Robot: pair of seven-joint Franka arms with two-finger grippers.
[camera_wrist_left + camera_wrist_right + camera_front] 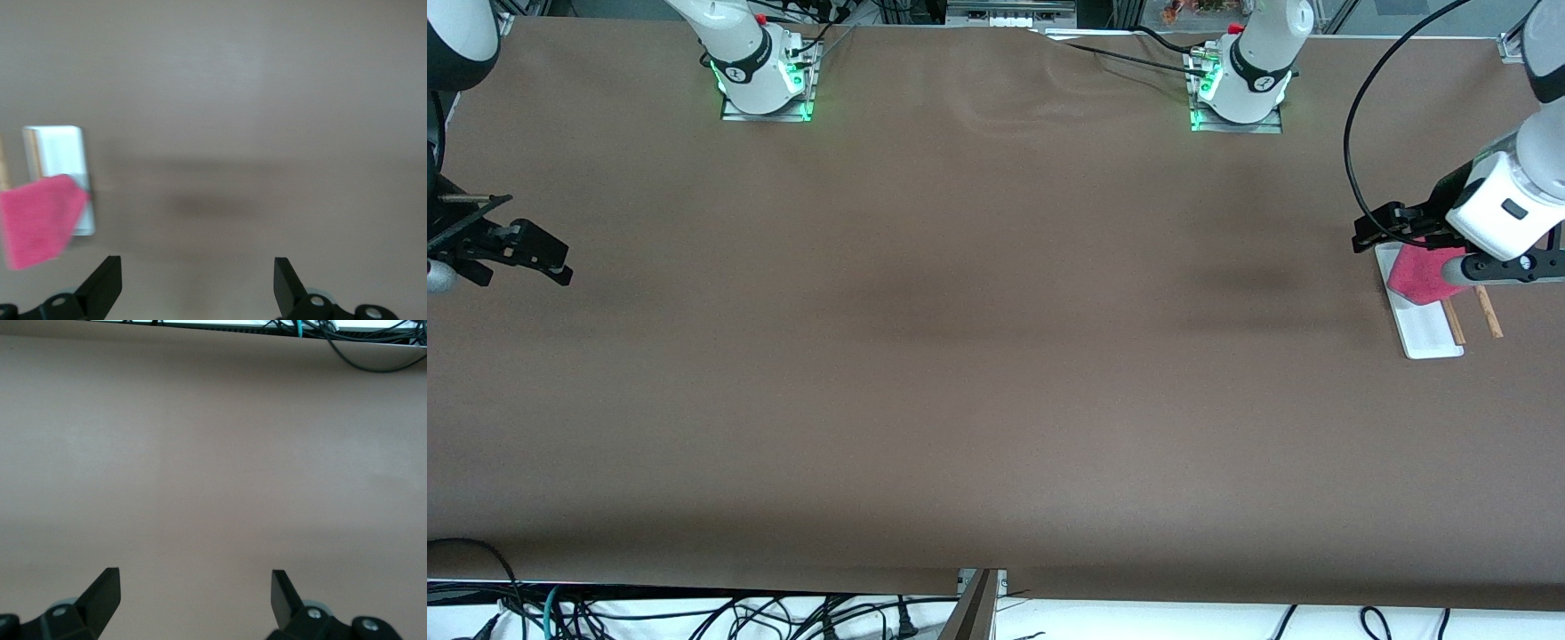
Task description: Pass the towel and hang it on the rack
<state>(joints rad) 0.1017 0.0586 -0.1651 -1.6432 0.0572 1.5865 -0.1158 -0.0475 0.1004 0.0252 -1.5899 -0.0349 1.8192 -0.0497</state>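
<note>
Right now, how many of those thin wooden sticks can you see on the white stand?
2. Both wooden sticks poke out side by side from under the pink towel on the white stand, at the left arm's end of the table. Their upper parts are hidden.

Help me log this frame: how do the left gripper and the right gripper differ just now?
The left gripper is at the left arm's end of the table, beside the rack that bears the pink towel; the right gripper is at the right arm's end, over bare table. The left wrist view shows towel and rack; the right wrist view shows bare tabletop with black cables beyond its edge. Both stand open and hold nothing.
</note>
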